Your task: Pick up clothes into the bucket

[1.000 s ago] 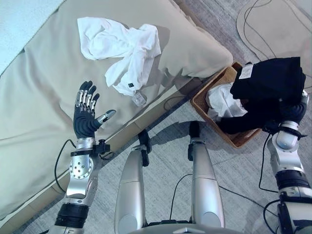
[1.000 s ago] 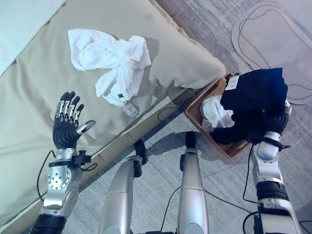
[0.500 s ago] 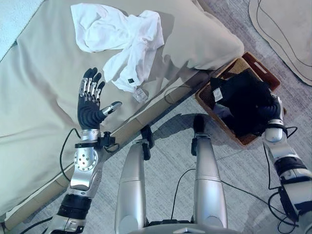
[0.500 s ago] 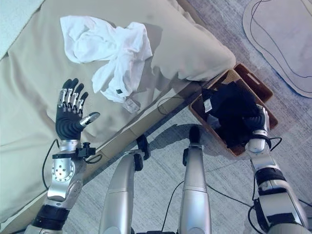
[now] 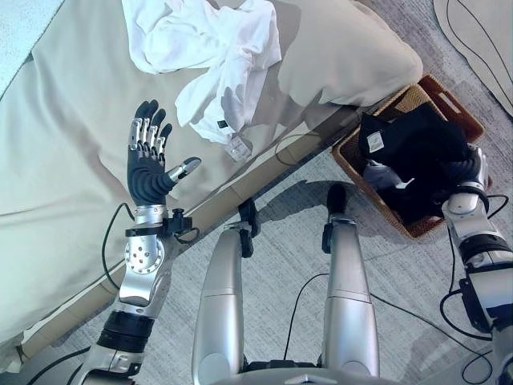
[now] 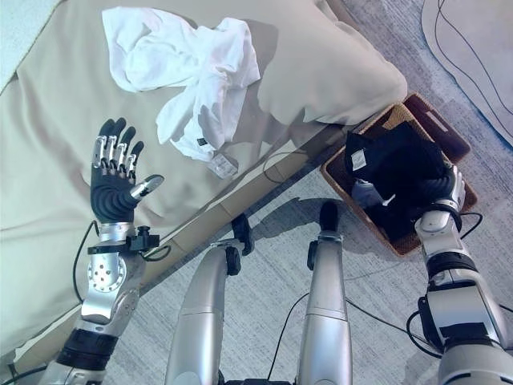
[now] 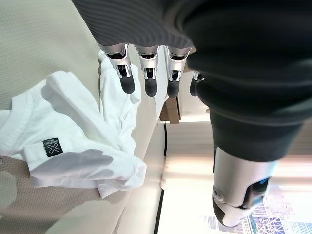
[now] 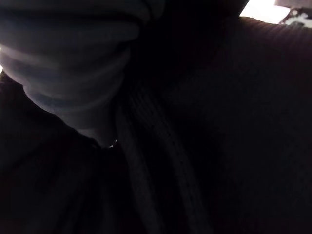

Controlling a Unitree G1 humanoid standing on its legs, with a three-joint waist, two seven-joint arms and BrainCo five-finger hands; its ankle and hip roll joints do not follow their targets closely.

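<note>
A crumpled white garment lies on the beige bed; the left wrist view shows this white garment past my straight fingers. My left hand is raised open over the bed, nearer me than the garment and apart from it. On the floor to the right stands a brown wicker basket with a black garment piled in it over a pale cloth. My right hand rests against the black garment at the basket's right side, its fingers buried in dark cloth.
A small tag lies on the bed near its edge. The bed's wooden side rail runs diagonally between bed and grey carpet. A pale rug lies beyond the basket.
My right hand has brought the black garment down from above the basket into it. The left hand stays raised and open. The camera has shifted.
</note>
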